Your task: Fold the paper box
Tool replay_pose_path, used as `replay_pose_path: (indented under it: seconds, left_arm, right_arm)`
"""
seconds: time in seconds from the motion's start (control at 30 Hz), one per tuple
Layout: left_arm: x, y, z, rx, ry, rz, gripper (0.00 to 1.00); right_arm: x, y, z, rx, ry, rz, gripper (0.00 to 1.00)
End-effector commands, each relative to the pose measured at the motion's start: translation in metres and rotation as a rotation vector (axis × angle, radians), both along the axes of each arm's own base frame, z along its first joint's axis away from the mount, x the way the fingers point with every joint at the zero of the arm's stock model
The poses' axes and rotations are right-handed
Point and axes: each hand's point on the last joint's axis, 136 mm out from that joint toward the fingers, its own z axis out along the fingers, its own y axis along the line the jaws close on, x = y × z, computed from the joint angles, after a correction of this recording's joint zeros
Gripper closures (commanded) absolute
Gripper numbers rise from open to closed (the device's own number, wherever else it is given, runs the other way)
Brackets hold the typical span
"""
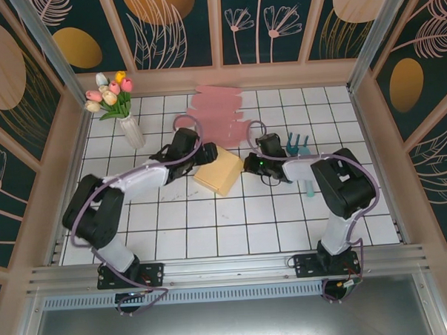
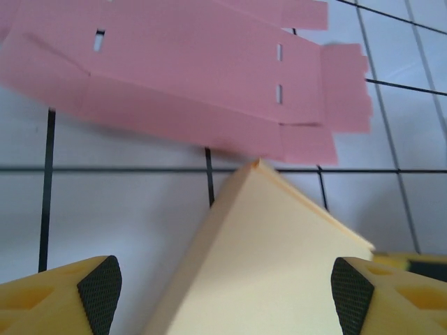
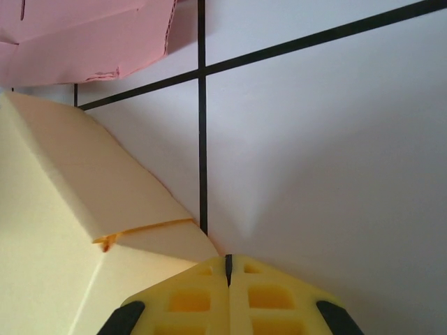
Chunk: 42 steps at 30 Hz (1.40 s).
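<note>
Beside right tool (image 1: 247, 165), yellow box (image 1: 218, 174); perhaps touching.

Your left arm (image 1: 135, 177) and right arm (image 1: 338, 233) have black joints, white links and lilac cables (image 1: 83, 211). The pincer fingers (image 2: 42, 303) are yellow with black pads (image 2: 99, 293).

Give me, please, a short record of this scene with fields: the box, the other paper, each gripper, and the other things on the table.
box: yellow paper box, already in folded shape, centre of scene
other paper: pink flat blank, unfolded, lying behind the box
left gripper: open, above the back-left part of the box, not closed on it
right gripper: shut, tip at the box's right edge; contact cannot be told
others: vase of tulips at far left; teal items at right
</note>
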Motion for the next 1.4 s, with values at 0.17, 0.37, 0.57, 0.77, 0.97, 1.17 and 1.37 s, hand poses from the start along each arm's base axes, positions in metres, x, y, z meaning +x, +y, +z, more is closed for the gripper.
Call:
replay_pose_path:
  seconds: [0.17,0.37,0.57,0.77,0.97,1.17,1.37]
  left_arm:
    - [0.014,-0.026,-0.066,0.093,0.1,-0.164,0.2]
    - [0.004,-0.059,-0.062,-0.082,0.114,-0.28,0.25]
    - [-0.031,-0.092,-0.066,-0.182,0.169,-0.37,0.28]
    - [-0.077,-0.146,-0.056,-0.279,0.194,-0.474,0.29]
    - [-0.061,-0.136,-0.049,-0.208,0.177,-0.356,0.28]
    - [-0.03,-0.064,-0.04,-0.188,0.133,-0.123,0.26]
    - [-0.042,-0.022,-0.031,-0.161,0.091,-0.044,0.21]
  right_arm:
    - [0.0,0.004,-0.019,0.003,0.099,0.044,1.0]
    - [0.001,0.008,-0.028,-0.008,0.124,0.082,1.0]
    - [0.004,0.017,-0.03,0.033,0.136,0.083,1.0]
    - [0.004,0.034,-0.018,0.114,0.125,0.065,1.0]
    - [0.002,0.032,-0.007,0.111,0.091,0.046,1.0]
    - [-0.005,-0.003,0.002,0.006,0.072,-0.022,1.0]
    - [-0.044,-0.014,0.0,0.006,0.117,0.003,1.0]
